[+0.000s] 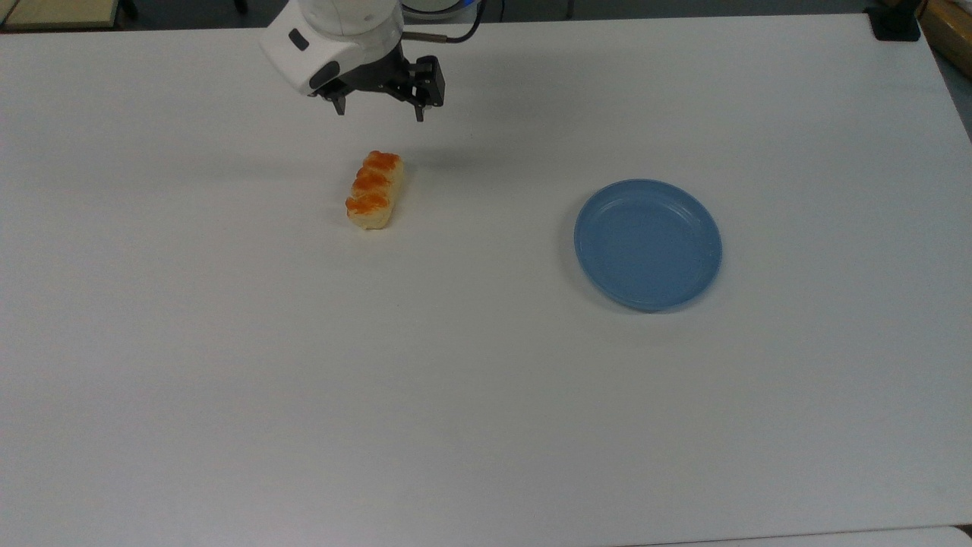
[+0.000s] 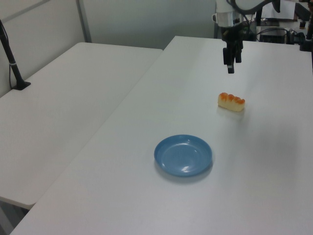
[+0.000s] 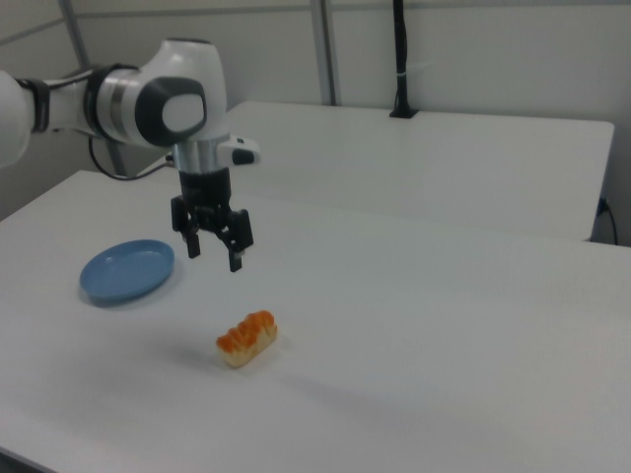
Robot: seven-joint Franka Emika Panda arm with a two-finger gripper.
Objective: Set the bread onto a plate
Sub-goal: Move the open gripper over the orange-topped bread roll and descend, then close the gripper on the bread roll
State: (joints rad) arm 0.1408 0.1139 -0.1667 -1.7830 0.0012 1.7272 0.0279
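Pincer (image 1: 377,112) hangs spread above the bench (image 1: 486,395), holding nothing, its two dark fingers pointing down; in the top view it sits just above the bread (image 1: 374,190), apart from it, and in the right view (image 3: 213,250) it hovers over the bread (image 3: 247,338) with clear air between. Bread lies flat on the bench, orange bumps up, well apart from the plate (image 1: 647,244), which sits bare toward the top view's right. In the left view the plate (image 2: 184,155) is nearer the camera than the bread (image 2: 231,102), and the pincer (image 2: 230,65) hangs beyond the bread. Bench is plain matte white; a second white bench (image 2: 63,112) stands alongside it, with a dark post (image 2: 11,58) clamped at its far edge. Pale walls close the room behind. No readable writing shows anywhere.
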